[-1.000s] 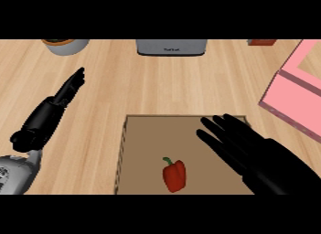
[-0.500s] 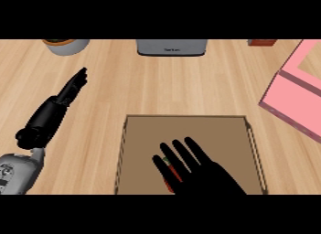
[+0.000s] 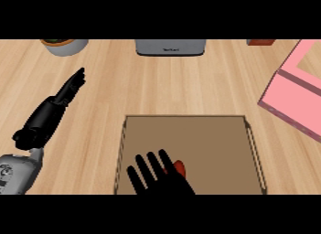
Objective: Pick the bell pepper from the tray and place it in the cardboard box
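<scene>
Right hand [image 3: 159, 179] sits over the pepper [image 3: 179, 168] at the tray's [image 3: 189, 119] near edge, fingers straight, nothing grasped yet; only a red sliver shows beside them. Left hand [image 3: 65, 91] rests open on the bench [image 3: 156, 82], out of play. Pink box [image 3: 304, 98] is at right, well apart; path looks unobstructed. Pot [image 3: 63, 45] and toaster [image 3: 171, 47] stand at the far edge.
</scene>
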Controlling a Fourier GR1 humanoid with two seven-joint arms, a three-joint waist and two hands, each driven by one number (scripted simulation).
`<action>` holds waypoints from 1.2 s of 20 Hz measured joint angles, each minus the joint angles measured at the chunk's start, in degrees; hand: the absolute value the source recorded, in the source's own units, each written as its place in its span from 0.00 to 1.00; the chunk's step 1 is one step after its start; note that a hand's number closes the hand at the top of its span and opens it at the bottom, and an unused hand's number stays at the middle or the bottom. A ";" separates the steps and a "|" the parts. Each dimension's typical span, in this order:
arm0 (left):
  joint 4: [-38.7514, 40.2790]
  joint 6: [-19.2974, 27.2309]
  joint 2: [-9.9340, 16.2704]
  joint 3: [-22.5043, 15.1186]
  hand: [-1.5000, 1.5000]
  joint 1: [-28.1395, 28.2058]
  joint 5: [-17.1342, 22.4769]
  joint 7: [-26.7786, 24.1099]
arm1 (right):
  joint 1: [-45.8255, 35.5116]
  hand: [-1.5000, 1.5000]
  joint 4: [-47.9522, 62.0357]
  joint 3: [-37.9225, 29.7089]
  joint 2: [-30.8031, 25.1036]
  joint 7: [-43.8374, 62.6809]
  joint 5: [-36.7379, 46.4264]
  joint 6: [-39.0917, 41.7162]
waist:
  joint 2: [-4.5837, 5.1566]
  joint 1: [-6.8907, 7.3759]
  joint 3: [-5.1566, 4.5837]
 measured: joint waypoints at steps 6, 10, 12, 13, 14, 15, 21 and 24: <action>-0.60 -1.11 -0.12 1.01 0.50 -0.36 -0.25 1.22 | 1.02 0.00 3.76 1.91 2.74 0.22 6.00 1.16 | 0.03 -0.07 0.05; -1.43 -2.06 -0.35 1.86 0.50 0.64 -0.76 0.75 | 2.08 0.00 5.74 1.38 4.21 -0.73 9.54 1.85 | 0.07 0.03 0.07; -1.04 -1.89 -1.31 1.90 0.50 0.18 -1.47 1.00 | 2.56 0.00 7.05 1.42 4.98 -1.45 11.25 2.35 | 0.10 -0.02 0.07; -1.59 -2.09 -1.51 1.91 0.50 1.03 -1.59 0.98 | 3.02 0.00 7.07 1.40 5.22 -1.69 12.11 2.59 | 0.10 0.01 0.08; -1.26 -2.09 -1.98 1.90 0.50 0.85 -1.91 1.03 | 3.68 0.00 7.09 1.65 5.11 -1.93 13.03 2.76 | 0.10 -0.04 0.08; -1.87 -2.48 -1.94 2.12 0.50 1.06 -1.82 1.38 | 4.07 0.00 7.60 1.62 5.05 -2.29 13.81 3.01 | 0.10 -0.01 0.08; -2.14 -3.67 -2.79 3.47 0.50 0.90 -2.80 1.95 | 3.98 0.00 13.24 0.22 5.34 -4.19 18.27 2.34 | 0.15 0.09 0.09; -1.83 -4.24 -3.75 4.06 0.50 1.68 -4.10 0.84 | 5.40 0.00 13.52 -0.64 5.23 -5.77 20.29 2.60 | 0.16 0.06 0.09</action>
